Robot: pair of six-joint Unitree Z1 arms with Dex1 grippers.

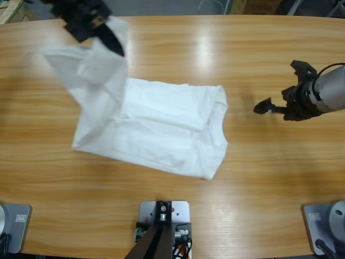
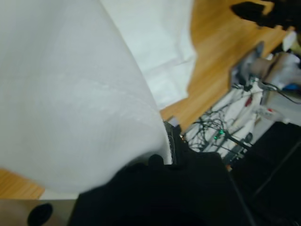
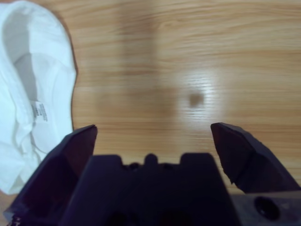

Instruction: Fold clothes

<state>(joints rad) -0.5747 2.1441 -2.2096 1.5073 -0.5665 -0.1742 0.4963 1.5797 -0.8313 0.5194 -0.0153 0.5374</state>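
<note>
A long wooden table [image 1: 226, 205] with a glossy grain fills the high view; cables and rig hardware show past its edge in the left wrist view. The white T-shirt [image 1: 161, 129] lies at the centre of the table, partly folded, collar end toward 3 o'clock. Its end toward 10 o'clock is raised off the surface. The left gripper [image 1: 105, 32], at 11 o'clock, is clamped on this raised fabric, which drapes across most of the left wrist view. The right gripper [image 3: 153, 136], at 3 o'clock, holds nothing; its jaws stand wide apart above bare wood, near the collar [image 3: 28, 108] but clear of it. The fabric appears light, soft and limp: it sags under its own weight and creases readily. Grip at a hem, sleeve edge or collar seam, where layers are thicker; a pinch on single-layer cloth is likely to slip.
</note>
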